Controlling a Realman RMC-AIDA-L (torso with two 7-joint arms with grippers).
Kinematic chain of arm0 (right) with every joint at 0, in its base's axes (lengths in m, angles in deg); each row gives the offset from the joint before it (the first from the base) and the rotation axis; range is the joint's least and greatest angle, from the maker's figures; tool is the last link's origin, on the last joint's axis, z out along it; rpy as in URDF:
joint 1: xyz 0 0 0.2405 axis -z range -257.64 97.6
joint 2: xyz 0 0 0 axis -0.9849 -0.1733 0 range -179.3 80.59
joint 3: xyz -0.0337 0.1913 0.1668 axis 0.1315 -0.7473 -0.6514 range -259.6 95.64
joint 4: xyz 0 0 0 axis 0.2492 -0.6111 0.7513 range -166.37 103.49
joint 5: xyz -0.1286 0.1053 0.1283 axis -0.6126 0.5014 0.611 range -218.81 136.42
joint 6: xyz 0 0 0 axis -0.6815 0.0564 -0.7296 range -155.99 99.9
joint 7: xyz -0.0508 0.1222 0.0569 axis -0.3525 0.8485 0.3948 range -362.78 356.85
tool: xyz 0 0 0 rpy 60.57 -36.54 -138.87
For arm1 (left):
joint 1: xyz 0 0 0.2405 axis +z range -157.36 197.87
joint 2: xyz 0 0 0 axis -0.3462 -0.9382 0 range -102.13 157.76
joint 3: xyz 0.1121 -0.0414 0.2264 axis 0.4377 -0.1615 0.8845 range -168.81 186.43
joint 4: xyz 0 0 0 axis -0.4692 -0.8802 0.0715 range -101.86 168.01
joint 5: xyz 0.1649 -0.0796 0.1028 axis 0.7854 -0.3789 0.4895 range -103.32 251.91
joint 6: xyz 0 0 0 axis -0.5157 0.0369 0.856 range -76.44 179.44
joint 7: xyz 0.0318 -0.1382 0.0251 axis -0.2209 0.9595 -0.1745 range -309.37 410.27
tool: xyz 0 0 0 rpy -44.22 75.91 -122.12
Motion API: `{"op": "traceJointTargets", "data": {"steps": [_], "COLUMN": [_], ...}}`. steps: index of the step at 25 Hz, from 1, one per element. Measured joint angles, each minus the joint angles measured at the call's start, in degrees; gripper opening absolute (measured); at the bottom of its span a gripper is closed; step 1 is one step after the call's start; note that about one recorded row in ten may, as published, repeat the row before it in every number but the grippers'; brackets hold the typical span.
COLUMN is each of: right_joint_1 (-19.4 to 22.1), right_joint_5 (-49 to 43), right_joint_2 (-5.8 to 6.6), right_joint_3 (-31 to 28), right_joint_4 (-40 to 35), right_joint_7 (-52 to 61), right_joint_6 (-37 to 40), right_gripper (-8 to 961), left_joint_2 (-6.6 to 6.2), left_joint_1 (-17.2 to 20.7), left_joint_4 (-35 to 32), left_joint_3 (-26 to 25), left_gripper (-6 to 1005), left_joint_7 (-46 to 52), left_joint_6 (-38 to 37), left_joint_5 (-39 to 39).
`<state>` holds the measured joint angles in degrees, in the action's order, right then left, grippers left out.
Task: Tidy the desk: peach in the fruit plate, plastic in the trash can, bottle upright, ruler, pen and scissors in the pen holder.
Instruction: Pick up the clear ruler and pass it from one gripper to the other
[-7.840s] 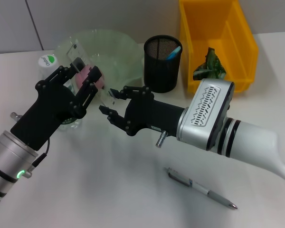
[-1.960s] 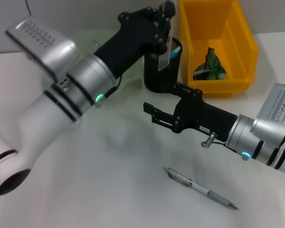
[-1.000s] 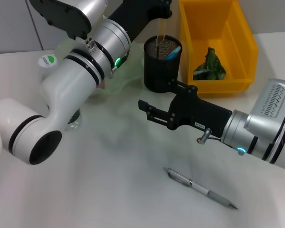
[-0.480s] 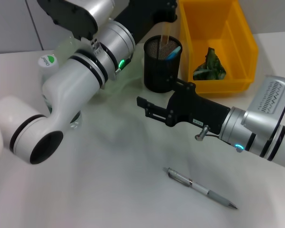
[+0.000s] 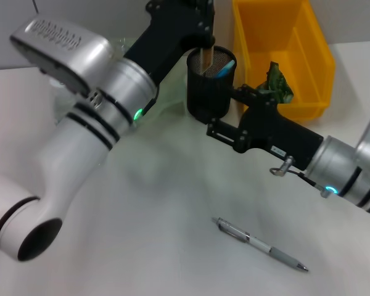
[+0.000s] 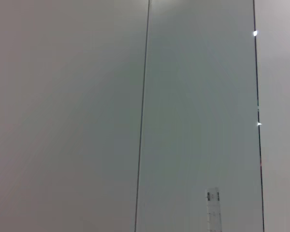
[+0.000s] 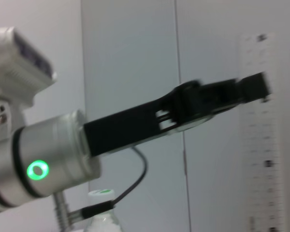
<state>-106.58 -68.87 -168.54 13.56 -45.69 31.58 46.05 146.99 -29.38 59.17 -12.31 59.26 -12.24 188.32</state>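
1. A white desk (image 5: 142, 246) stands against a grey panelled wall; a pen (image 5: 259, 244) lies on it, near the front.
2. The left gripper (image 5: 203, 28), above the pen holder (image 5: 209, 83), pinches the upright ruler (image 7: 256, 135), whose lower end dips into the cup.
3. The right gripper (image 5: 225, 132) sits beside the holder – fingers unclear.
4. The trash can (image 5: 308, 55) holds green plastic (image 5: 272, 83).
5. Both wrist views show the ruler's markings, the right one also a bottle (image 7: 102, 220) cap.

Fruit plate (image 5: 166, 102) largely hidden behind the left arm; left end effector (image 5: 205, 34) fingers above the pen holder (image 5: 209, 83) indistinct.
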Motion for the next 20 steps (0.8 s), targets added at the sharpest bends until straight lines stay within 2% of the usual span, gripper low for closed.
{"op": "traceJointTargets", "data": {"steps": [3, 5, 9, 10, 15, 18, 19, 20], "right_joint_1": [0.8, 2.0, 2.5, 2.5, 2.8, 2.9, 2.9, 3.0], "right_joint_5": [0.0, 0.0, 0.0, 0.0, -0.4, -0.5, -0.5, -1.0], "right_joint_2": [-0.08, -0.19, -0.17, -0.1, 0.4, 1.77, 2.53, 4.42], "right_joint_3": [-1.0, -2.8, -3.8, -4.1, -4.8, -4.9, -4.9, -4.8], "right_joint_4": [0.1, 0.2, 0.3, 0.4, 0.5, 0.5, 0.6, 1.0], "right_joint_7": [0.0, -0.1, 0.0, 0.3, 2.4, 4.2, 5.2, 8.2], "right_joint_6": [1.1, 2.6, 3.1, 3.2, 3.8, 6.0, 7.0, 9.4], "right_gripper": [715, 715, 715, 715, 715, 716, 716, 716], "left_joint_2": [0.0, 0.0, 0.0, 0.0, -0.02, -0.17, -0.35, -0.49], "left_joint_1": [1.5, 3.5, 4.4, 5.8, 7.5, 8.9, 10.4, 11.7], "left_joint_4": [0.9, 4.0, 5.3, 6.4, 6.5, 6.5, 6.4, 6.3], "left_joint_3": [-0.1, -0.2, 0.1, 0.8, 1.1, 0.9, 0.8, 0.8], "left_gripper": [32, 32, 32, 32, 32, 32, 32, 32], "left_joint_7": [-1.9, -8.7, -11.5, -13.9, -12.7, -11.5, -10.3, -9.1], "left_joint_6": [-0.9, -1.2, -1.2, -0.9, -1.6, -2.8, -4.4, -5.8], "left_joint_5": [1.0, 1.3, 1.5, 2.3, 5.2, 8.2, 11.0, 13.2]}}
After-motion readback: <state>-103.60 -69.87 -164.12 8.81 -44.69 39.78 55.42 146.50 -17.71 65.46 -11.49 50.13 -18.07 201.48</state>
